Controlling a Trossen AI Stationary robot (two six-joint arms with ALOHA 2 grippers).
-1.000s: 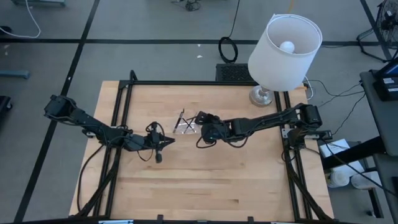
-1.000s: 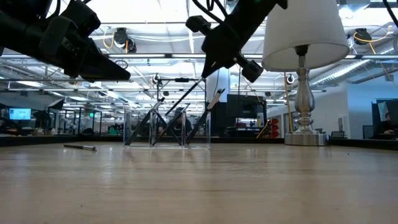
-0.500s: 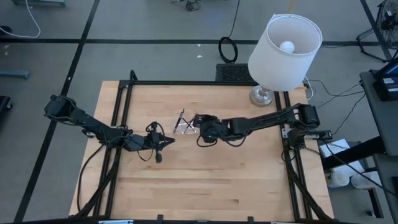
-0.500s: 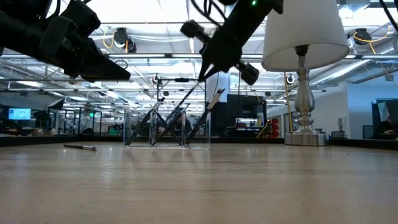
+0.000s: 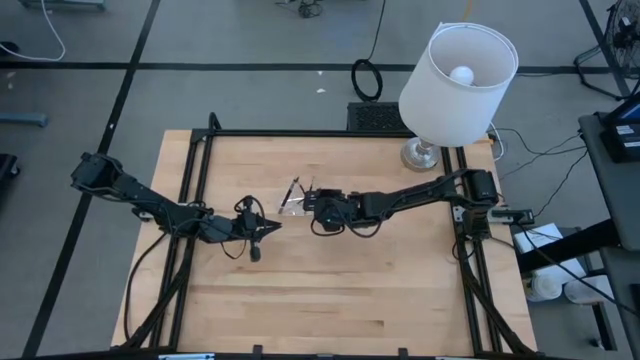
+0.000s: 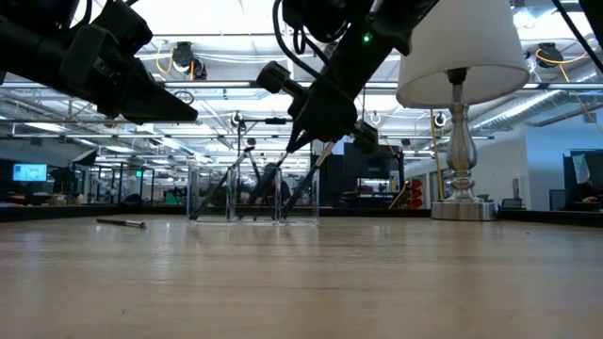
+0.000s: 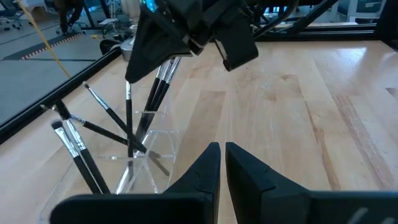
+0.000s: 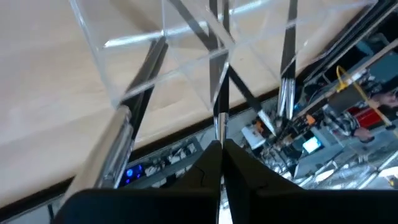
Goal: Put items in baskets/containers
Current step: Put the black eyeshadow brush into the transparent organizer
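A clear container [image 5: 296, 203] [image 6: 252, 196] stands mid-table. Several thin dark brushes [image 7: 99, 130] lean crossed inside it, lower ends down. My right gripper [image 5: 311, 204] [image 6: 297, 141] hovers just over the container's right rim, shut on one more brush [image 7: 163, 78]. One loose brush [image 6: 122, 223] [image 5: 254, 252] lies flat on the wood left of the container. My left gripper [image 5: 272, 227] [image 7: 222, 149] hangs above the table beside that brush, fingers a narrow gap apart with nothing between. My right gripper pinches a brush's shaft [image 8: 217, 130] between its two fingertips. It comes from the table's right, slanting down. The brush runs on from the fingertips, slanting down into the container. Whether its lower end touches the bottom, I cannot tell.
A white-shaded lamp [image 5: 458, 75] stands on its metal foot [image 6: 462, 209] at the table's far right corner. A black frame [image 5: 210, 135] runs along the table's far edge and sides. Bare wood [image 5: 340, 300] fills the near half.
My right gripper has gone down and toward the table's left, onto the container, rolling about its own axis. The held brush has sunk with it, and its lower end now stands among the brushes in the container.
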